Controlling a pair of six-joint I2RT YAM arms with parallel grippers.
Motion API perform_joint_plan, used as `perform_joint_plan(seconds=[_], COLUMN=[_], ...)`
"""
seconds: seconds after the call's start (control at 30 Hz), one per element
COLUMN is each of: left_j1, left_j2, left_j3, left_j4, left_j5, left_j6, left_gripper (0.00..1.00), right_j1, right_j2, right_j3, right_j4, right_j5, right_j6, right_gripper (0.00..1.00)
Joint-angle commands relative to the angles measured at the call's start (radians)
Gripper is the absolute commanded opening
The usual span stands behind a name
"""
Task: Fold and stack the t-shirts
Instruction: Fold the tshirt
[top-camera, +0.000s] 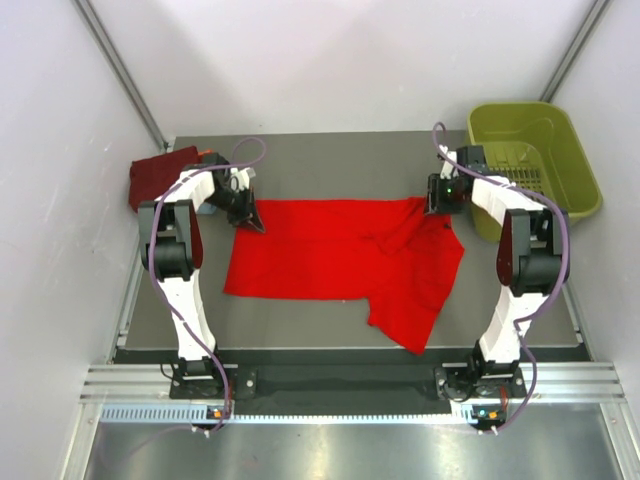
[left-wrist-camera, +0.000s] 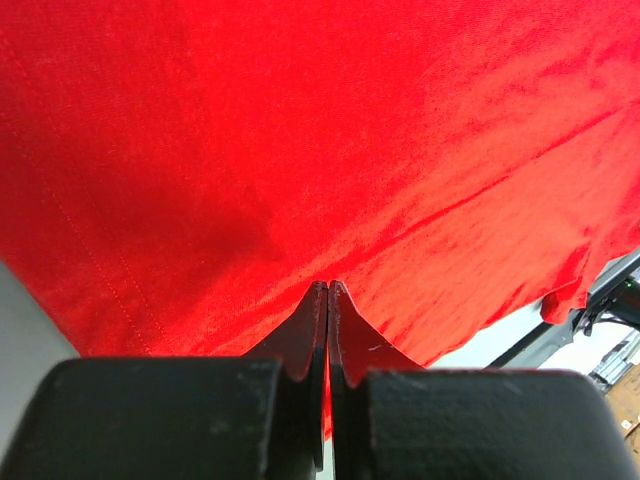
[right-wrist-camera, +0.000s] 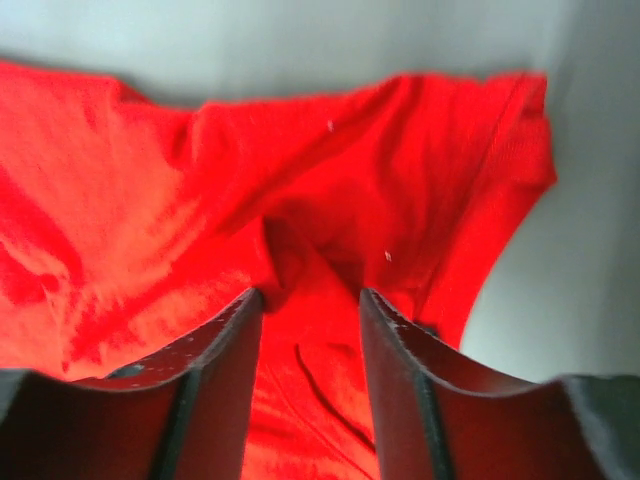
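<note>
Bright red cloth short-sleeved t-shirt (top-camera: 330, 265) spread over the middle of the flat dark grey tabletop (top-camera: 330, 165). Mostly smooth across its nine o'clock half. Rumpled and doubled over itself toward three o'clock, with one corner trailing out to five o'clock, near the front edge of the table.

Black two-finger left gripper (top-camera: 252, 222) down at the shirt's eleven o'clock corner. Seen from its wrist camera (left-wrist-camera: 328, 290): fingertips pressed flat together, a sliver of red caught in the seam between them. So: closed, pinching the edge of the red cloth, which fills nearly the whole view beyond.

Black two-finger right gripper (top-camera: 438, 203) down at the shirt's one o'clock corner, over the rumpled part. From its wrist camera (right-wrist-camera: 310, 295): jaws parted, red fabric lying in the gap, and a raised fold bunched just off the left fingertip. Not clamped on the cloth as far as can be seen, though the view is soft and blurred.

Folded dark maroon cloth t-shirt (top-camera: 160, 175) at ten o'clock on the table, against the left wall, just behind the left arm, apart from the red one.

Olive-green rectangular plastic basket (top-camera: 500, 125) at two o'clock, off the table's far right corner, beside the right arm.

Lettering on shirts, basket or arms too small to read.
</note>
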Motion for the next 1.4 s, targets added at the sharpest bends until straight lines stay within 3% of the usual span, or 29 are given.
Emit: perform_joint_plan(seconds=[0.0, 0.27, 0.73, 0.8, 1.03, 1.37], left_j1=[-0.003, -0.005, -0.012, -0.014, -0.015, -0.015], left_j2=[-0.018, -0.009, -0.023, -0.029, -0.038, 0.000], left_j3=[-0.007, 0.001, -0.013, -0.015, -0.025, 0.007], left_j4=[-0.005, -0.001, 0.001, 0.001, 0.003, 0.007], left_j5=[0.000, 0.002, -0.014, -0.021, -0.023, 0.014], left_j6=[0.010, 0.009, 0.015, 0.016, 0.018, 0.001], left_gripper=[0.00, 0.00, 0.00, 0.00, 0.00, 0.00], right_j1=[-0.012, -0.007, -0.001, 0.002, 0.003, 0.005], right_j2=[0.010, 0.020, 0.086, 0.095, 0.082, -0.073], right_j3=[0.070, 0.067, 0.092, 0.099, 0.113, 0.043], right_j4=[0.048, 0.074, 0.099, 0.100, 0.100, 0.017], right_j5=[-0.042, -0.088, -0.142, -0.150, -0.159, -0.151], right_j6=[-0.010, 0.009, 0.021, 0.026, 0.042, 0.070], right_gripper=[0.43, 0.38, 0.39, 0.35, 0.08, 0.00])
